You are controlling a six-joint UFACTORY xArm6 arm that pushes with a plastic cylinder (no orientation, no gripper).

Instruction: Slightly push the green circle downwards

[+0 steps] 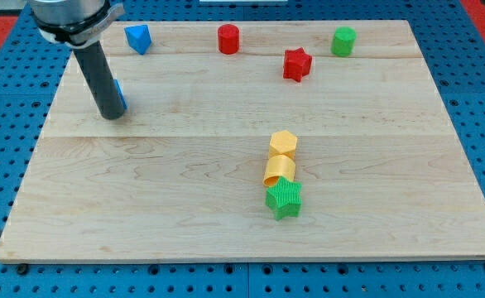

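Note:
The green circle (343,40), a short green cylinder, stands near the view's top right of the wooden board (143,207). My tip (112,116) rests on the board at the view's upper left, far to the left of the green circle. A blue block (121,96) shows only as a sliver behind the rod, touching or very close to it; its shape cannot be made out.
A blue block (138,38) and a red cylinder (228,39) stand along the top edge. A red star (296,64) lies left of and below the green circle. A yellow hexagon (283,143), a yellow block (280,170) and a green star (284,199) form a column at lower centre.

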